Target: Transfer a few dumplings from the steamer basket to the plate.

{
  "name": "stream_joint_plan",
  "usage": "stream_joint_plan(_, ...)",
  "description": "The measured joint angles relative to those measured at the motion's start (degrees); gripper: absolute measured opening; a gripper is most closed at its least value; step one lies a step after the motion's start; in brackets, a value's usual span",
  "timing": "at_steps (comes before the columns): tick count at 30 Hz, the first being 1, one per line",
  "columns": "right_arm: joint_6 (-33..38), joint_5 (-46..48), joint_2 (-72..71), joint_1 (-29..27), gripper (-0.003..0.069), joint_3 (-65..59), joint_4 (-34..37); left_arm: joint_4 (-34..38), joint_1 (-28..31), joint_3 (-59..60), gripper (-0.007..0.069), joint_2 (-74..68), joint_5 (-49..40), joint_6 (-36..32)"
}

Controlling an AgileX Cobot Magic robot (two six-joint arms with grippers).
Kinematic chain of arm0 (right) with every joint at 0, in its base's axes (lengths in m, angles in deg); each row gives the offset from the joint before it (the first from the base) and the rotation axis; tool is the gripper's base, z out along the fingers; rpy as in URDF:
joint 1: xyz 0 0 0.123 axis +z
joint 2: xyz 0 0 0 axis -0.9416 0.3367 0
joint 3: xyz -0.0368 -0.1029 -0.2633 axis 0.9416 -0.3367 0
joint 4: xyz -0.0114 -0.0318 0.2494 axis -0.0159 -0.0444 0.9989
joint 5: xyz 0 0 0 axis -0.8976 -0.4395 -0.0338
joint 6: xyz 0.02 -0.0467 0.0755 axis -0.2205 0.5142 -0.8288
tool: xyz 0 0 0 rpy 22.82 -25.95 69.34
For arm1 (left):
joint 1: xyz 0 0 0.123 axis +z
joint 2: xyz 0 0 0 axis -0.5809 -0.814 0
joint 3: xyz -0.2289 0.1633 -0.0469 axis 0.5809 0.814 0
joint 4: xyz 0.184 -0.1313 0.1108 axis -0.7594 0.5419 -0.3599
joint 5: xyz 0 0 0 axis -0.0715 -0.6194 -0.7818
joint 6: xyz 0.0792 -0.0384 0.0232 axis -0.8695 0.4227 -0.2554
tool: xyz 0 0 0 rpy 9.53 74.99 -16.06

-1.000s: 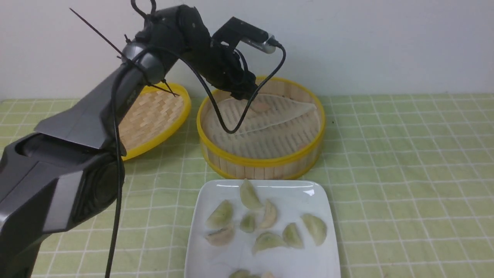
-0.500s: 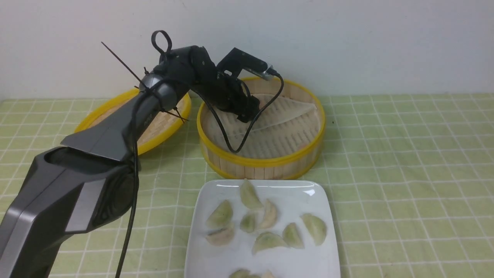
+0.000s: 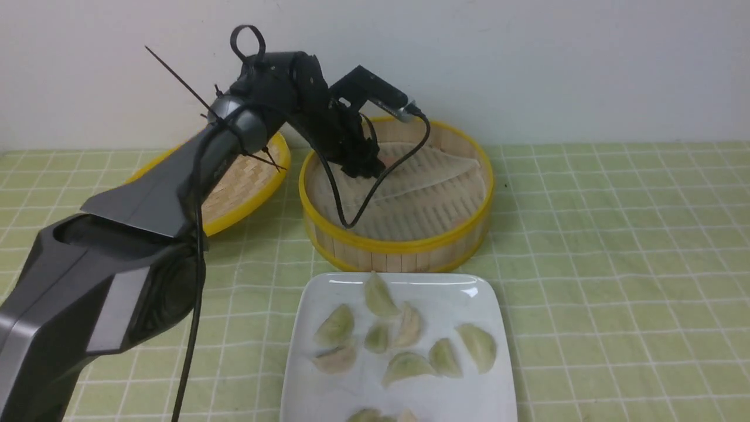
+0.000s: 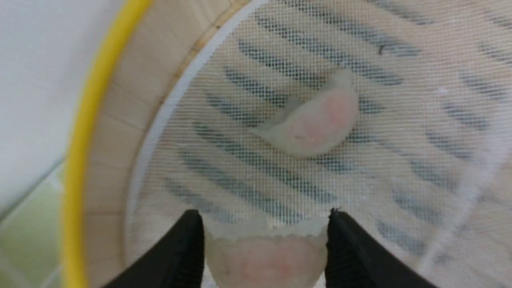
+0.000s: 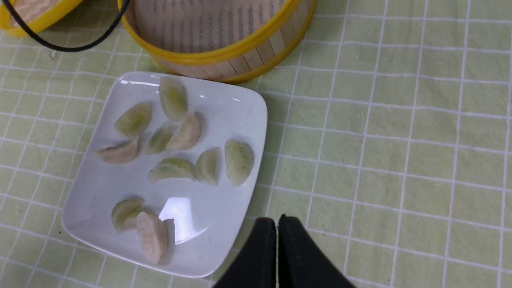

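My left gripper [image 3: 360, 170] reaches down into the back left of the steamer basket [image 3: 398, 243]. In the left wrist view its black fingers [image 4: 188, 248] press on both sides of a pale pink dumpling [image 4: 264, 260] that is lifted just off the whitish mesh liner. A second pink dumpling [image 4: 320, 120] rests a little further on, free. The white square plate [image 3: 328, 398] in front of the basket holds several dumplings [image 5: 188, 132], green and peach. My right gripper [image 5: 277, 220] hovers shut and empty beside the plate's corner [image 5: 240, 224].
The shallow woven lid [image 3: 246, 181] lies left of the basket, partly behind my left arm. A black cable [image 3: 351, 217] from the left wrist droops into the basket. A green checked cloth [image 3: 615, 264] covers the table, with a wall close behind.
My left arm dropped lower into the basket and its jaws narrowed around the pink dumpling. The plate, its dumplings and the right gripper stayed put.
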Motion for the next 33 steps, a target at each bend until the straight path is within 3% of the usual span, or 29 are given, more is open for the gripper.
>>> stream_joint_plan(9, -0.3, 0.28, 1.39, 0.0, -0.0003, 1.95, -0.56, -0.1, 0.0, -0.06, 0.0344, 14.35, -14.33, 0.59)
stream_joint_plan(18, 0.14, 1.1, 18.97, 0.0, -0.0003, 19.69, -1.05, 0.23, -0.21, 6.59, 0.0344, 26.83, -15.86, 10.45)
stream_joint_plan(25, 10.42, 0.77, 45.05, 1.15, -0.0003, 43.23, 2.36, 3.39, -2.27, 37.81, 0.0344, 40.11, -15.91, 12.71)
stream_joint_plan(33, 16.24, 0.47, 67.83, 7.57, -0.0003, 65.78, 2.49, 7.32, -4.55, 55.41, 0.0344, 41.41, -15.19, 12.57)
